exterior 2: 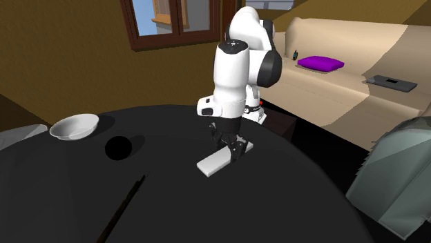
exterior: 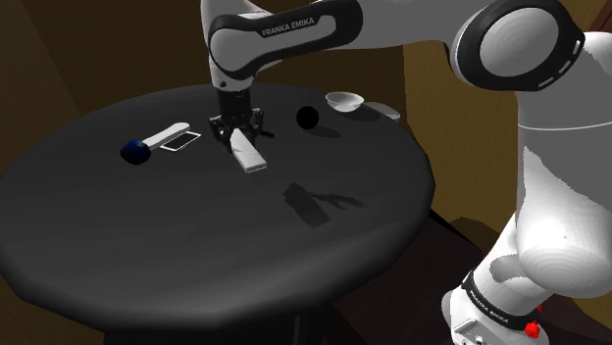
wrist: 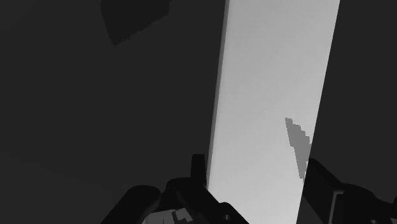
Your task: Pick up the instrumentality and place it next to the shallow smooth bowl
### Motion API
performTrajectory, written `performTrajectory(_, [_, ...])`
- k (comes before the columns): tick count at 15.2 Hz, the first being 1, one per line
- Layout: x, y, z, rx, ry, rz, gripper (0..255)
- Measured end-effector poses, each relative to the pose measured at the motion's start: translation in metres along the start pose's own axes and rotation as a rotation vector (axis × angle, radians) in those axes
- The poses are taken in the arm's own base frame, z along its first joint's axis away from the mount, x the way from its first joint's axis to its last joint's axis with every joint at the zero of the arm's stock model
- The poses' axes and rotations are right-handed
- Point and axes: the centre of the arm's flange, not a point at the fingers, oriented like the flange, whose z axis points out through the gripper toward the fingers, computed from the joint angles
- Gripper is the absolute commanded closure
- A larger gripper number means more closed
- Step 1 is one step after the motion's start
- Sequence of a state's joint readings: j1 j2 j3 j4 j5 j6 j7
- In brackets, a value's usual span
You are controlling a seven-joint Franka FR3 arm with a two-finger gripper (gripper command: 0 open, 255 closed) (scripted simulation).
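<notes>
Round black bench (exterior: pixel 118 245) carries everything but the white bar. White arm (exterior: pixel 294 34) reaches across it, last link level, wrist turned straight down. Hand (exterior: pixel 235 135) is vertical and raised above the bench top. Its fingers (wrist: pixel 198 168) are narrowed onto both long edges of the white bar (exterior: pixel 251 158), clasping one end. Bar is held up above the bench. White bowl (exterior: pixel 344 100) sits well apart near the far rim, with a black ball (exterior: pixel 308 118) between bar and bowl.

A black ball (exterior: pixel 308 118) stands between the white bar (exterior: pixel 249 155) and the bowl (exterior: pixel 344 100), with open tabletop (exterior: pixel 196 235) beside it.
</notes>
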State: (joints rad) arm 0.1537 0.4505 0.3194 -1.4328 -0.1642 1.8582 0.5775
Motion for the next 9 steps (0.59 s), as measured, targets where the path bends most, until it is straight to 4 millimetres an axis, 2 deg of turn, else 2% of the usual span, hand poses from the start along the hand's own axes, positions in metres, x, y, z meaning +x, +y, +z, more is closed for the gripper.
performTrajectory(4, [0.0,0.005,-0.018,0.0,0.0,0.0,255])
performTrajectory(9, [0.007,0.065,-0.018,0.0,0.0,0.001,255])
